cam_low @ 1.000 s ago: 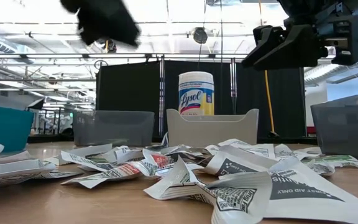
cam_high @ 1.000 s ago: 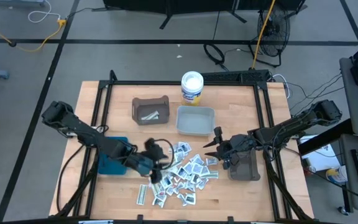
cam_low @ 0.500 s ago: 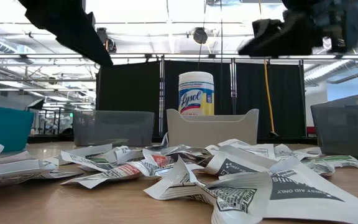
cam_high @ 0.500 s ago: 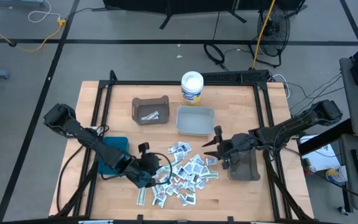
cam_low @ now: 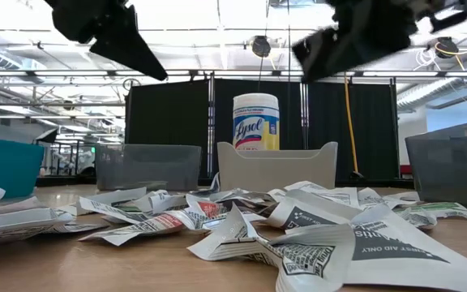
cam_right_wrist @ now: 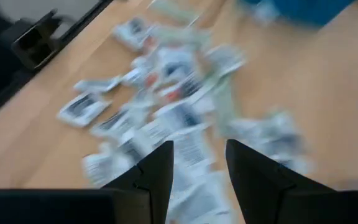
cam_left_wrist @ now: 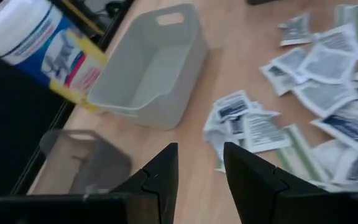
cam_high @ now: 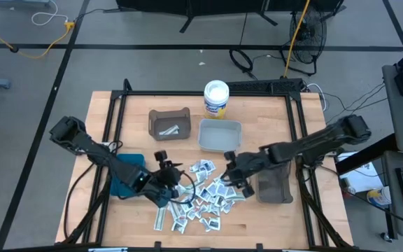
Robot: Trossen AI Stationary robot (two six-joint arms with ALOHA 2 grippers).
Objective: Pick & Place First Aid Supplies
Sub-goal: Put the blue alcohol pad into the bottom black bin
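Table [cam_high: 257,217]: wooden top inside a dark frame, seen from above.
First aid supplies [cam_high: 205,192]: small flat white and silvery packets scattered loose on the wood at the table's front middle; none is held.
Left gripper [cam_high: 168,166]: above the left edge of the packet pile, beside the teal bin [cam_high: 126,175]; fingers [cam_left_wrist: 160,171] apart with a narrow gap, nothing between them.
Right gripper [cam_high: 231,168]: above the right edge of the pile, next to the dark grey bin [cam_high: 275,187]; fingers [cam_right_wrist: 157,168] apart, empty.
Light grey bin [cam_high: 220,136]: behind the pile, empty.
Brown bin [cam_high: 169,124]: rear left, some packets inside.
White round tub [cam_high: 216,98]: at the rear edge, upright.
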